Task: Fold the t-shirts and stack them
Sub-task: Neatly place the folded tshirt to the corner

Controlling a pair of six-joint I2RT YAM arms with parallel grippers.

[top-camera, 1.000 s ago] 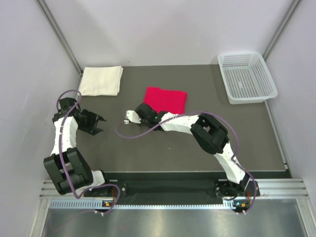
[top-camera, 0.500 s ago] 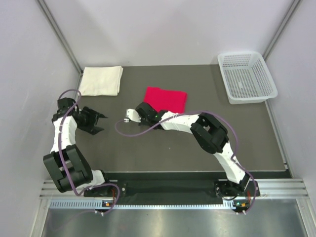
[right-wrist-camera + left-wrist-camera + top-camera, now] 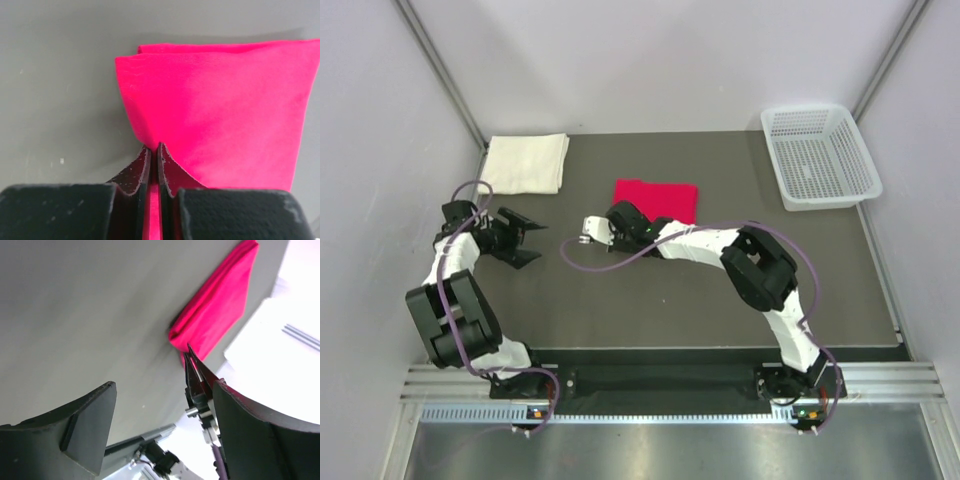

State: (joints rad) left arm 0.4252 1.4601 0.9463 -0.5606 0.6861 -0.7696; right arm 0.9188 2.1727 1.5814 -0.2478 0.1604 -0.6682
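Note:
A folded red t-shirt (image 3: 658, 200) lies mid-table; it also shows in the right wrist view (image 3: 220, 105) and the left wrist view (image 3: 220, 305). My right gripper (image 3: 632, 213) (image 3: 154, 148) is shut on its near-left edge, with a strip of red cloth pinched between the fingers. A folded cream-white t-shirt (image 3: 525, 163) lies at the back left, apart from both grippers. My left gripper (image 3: 525, 238) (image 3: 165, 386) stands open over bare table left of the red shirt, pointing toward it, with nothing between its fingers.
A white mesh basket (image 3: 818, 155) stands at the back right corner. The grey table (image 3: 620, 300) ends at walls on the left, back and right. The right arm's forearm and purple cable (image 3: 610, 265) stretch across the middle.
The right gripper has closed onto the red shirt's edge. The left gripper has opened wider and shifted a little up and right, toward the shirts.

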